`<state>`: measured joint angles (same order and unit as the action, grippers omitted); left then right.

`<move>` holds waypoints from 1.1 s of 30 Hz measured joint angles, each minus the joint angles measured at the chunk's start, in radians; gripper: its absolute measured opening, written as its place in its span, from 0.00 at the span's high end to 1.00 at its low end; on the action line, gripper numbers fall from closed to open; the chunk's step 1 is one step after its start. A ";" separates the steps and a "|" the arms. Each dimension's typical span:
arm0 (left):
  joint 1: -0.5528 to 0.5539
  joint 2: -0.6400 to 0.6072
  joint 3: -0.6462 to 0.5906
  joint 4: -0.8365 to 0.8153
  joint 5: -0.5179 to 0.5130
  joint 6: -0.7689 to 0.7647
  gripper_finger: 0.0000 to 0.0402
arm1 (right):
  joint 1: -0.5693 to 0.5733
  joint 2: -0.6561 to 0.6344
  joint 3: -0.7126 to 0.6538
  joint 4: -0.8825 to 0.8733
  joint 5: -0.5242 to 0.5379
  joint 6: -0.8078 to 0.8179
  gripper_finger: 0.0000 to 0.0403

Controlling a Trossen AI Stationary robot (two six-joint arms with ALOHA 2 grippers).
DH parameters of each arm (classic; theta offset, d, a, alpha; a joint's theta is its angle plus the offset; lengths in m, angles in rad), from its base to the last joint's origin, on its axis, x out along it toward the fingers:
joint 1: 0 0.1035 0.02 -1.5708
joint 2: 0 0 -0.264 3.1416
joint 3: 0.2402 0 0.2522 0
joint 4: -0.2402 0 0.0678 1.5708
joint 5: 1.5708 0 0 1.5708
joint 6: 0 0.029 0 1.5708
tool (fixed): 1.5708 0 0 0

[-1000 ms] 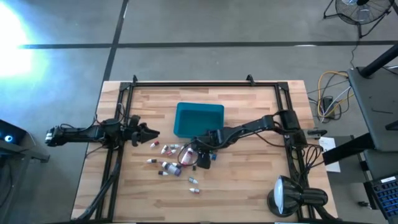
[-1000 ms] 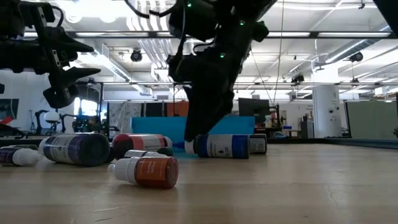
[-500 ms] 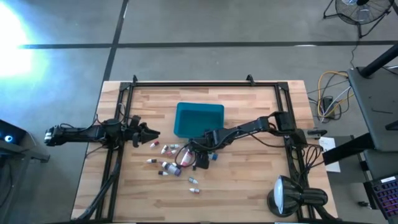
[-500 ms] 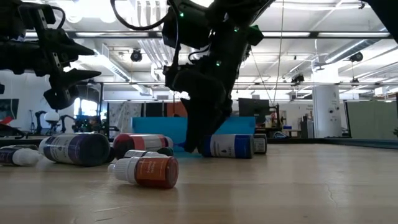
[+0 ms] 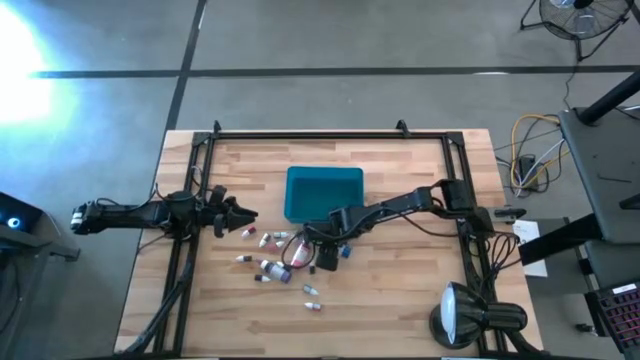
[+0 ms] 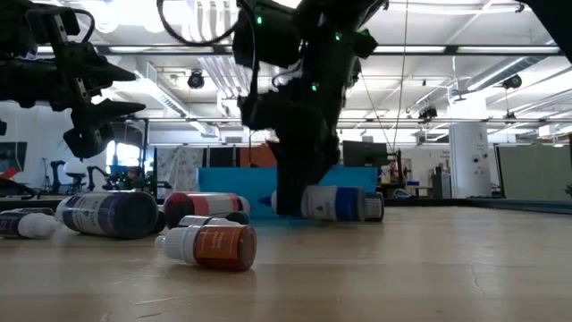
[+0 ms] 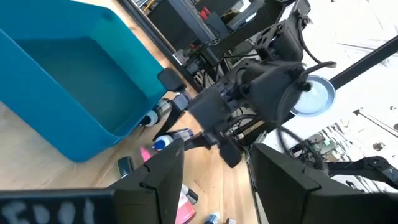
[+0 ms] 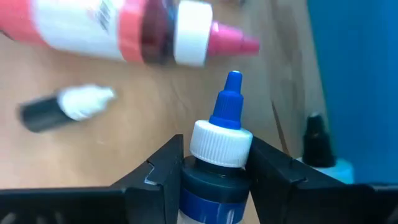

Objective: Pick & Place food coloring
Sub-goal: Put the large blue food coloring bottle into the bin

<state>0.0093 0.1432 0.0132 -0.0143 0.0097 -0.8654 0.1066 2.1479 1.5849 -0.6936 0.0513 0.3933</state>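
Several tiny food coloring bottles (image 5: pixel 272 243) lie on their sides on the wooden table, near the teal bin (image 5: pixel 323 190). My right gripper (image 5: pixel 320 248) hangs over them and is shut on a blue bottle with a white collar (image 8: pixel 221 144). In the low view this bottle (image 6: pixel 331 203) lies level beside the gripper (image 6: pixel 299 188). A pink-red bottle (image 8: pixel 137 31) and a black-and-white one (image 8: pixel 62 106) lie just beyond it. My left gripper (image 5: pixel 243 215) waits open above the table's left part, clear of the bottles; it also shows in the low view (image 6: pixel 105 85). My right gripper pinches the blue bottle between its two fingers (image 8: pixel 155 177), on the dark body just below the white collar (image 8: pixel 214 180). The fingers come from above, slanting toward the table's left. The bottle lies level in the hold; whether it is clear of the table I cannot tell.
The teal bin (image 6: pixel 223 183) stands just beyond the bottles, its near wall (image 8: pixel 354 74) close to the held bottle. A black-capped bottle (image 8: pixel 314 140) lies by that wall. A dark blue bottle (image 6: pixel 107 215) and a red one (image 6: pixel 210 246) lie nearer. A round lamp (image 5: pixel 460 315) sits at the near right corner.
My right gripper has shifted slightly over the bottles. The blue bottle has moved with it and now sits a little higher in the low view than before.
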 joint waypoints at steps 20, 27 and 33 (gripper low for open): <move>0.000 0.002 -0.002 0.022 -0.004 -0.021 0.60 | -0.137 -0.340 -0.220 0.542 0.626 0.228 0.64; 0.000 0.003 -0.002 0.027 -0.005 -0.068 0.60 | -0.131 -0.360 -0.406 0.605 0.760 0.341 0.65; 0.000 0.003 -0.002 0.031 -0.008 -0.102 0.60 | -0.131 -0.366 -0.515 0.602 0.764 0.384 0.61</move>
<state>0.0095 0.1467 0.0116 0.0164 0.0014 -0.9673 -0.0246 1.7820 1.0703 -0.0912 0.8149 0.7776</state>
